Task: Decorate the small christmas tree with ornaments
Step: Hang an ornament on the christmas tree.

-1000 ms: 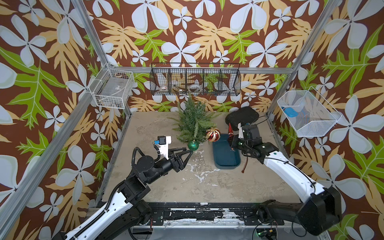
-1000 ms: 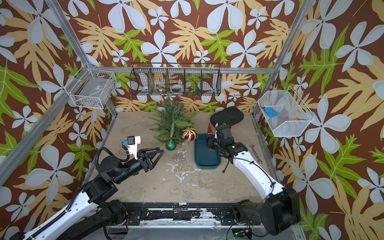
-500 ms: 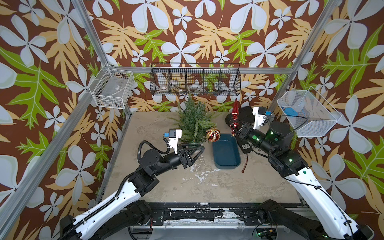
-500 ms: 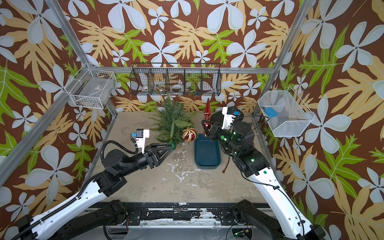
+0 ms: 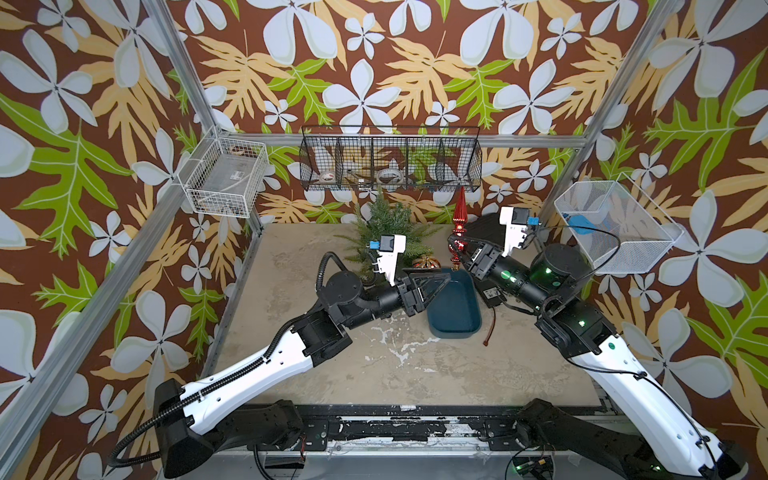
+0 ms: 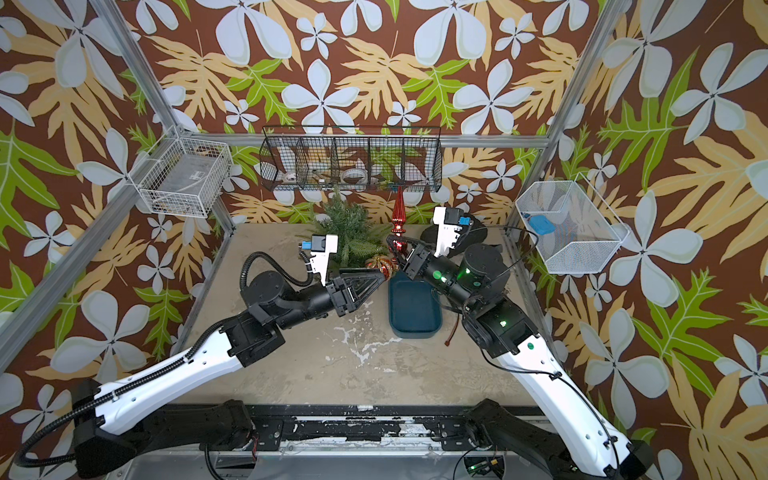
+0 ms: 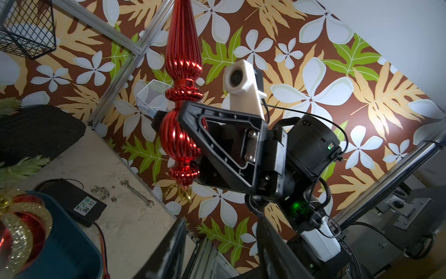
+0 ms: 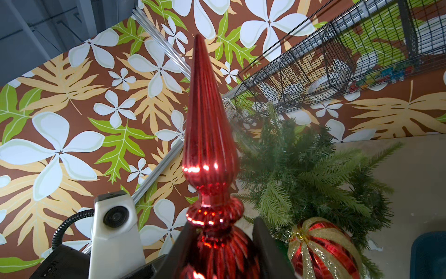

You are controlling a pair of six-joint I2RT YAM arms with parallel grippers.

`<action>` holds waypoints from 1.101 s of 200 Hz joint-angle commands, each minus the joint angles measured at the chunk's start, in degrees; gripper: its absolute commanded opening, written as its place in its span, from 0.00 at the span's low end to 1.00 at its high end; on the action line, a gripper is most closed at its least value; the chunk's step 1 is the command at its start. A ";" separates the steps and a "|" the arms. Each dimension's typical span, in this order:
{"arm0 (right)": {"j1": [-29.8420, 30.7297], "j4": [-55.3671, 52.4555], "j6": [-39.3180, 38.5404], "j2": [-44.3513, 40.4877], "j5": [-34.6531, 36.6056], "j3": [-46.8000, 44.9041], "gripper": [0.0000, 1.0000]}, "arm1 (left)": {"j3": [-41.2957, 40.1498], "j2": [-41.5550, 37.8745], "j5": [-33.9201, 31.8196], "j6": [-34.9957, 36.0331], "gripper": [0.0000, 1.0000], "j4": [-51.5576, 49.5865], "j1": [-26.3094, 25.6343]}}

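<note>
The right jaws are pressed onto the fat lower bulb of the red drop (image 7: 183,55) and hold it upright in the air, its pointed tip up and its gold loop (image 7: 181,193) hanging below. In both top views the red drop (image 5: 459,216) (image 6: 399,216) stands at about 3 o'clock of the tree (image 5: 386,220) (image 6: 351,228), near its branches but apart from them. The right wrist view shows the same gap between the drop (image 8: 208,149) and the tree (image 8: 301,164).

The tree stands at 12 o'clock on the desk (image 5: 332,374). The striped ball (image 5: 426,262) (image 8: 323,246) sits at the tree's 5 o'clock, against its lowest branches and just beside the far rim of the tray (image 5: 455,307).

The left jaws are spread partway with nothing between them. They point toward 3 o'clock, over the tray's 10 o'clock corner, about level with the held drop and far higher than the striped ball (image 7: 21,222).
</note>
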 commanded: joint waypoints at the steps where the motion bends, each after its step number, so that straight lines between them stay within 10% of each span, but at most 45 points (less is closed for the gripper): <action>1: 0.31 1.20 -1.05 -0.39 0.40 0.12 0.35 | 2.29 1.64 -1.98 1.30 0.49 -2.89 -0.47; 155: 0.40 0.96 -1.88 -1.98 0.57 -0.87 0.35 | 6.08 5.73 -2.43 3.10 0.00 -5.00 -1.29; 220: 0.40 0.95 -1.62 -4.02 3.13 -2.71 0.35 | 4.22 3.67 -4.69 3.90 0.00 -4.13 -1.28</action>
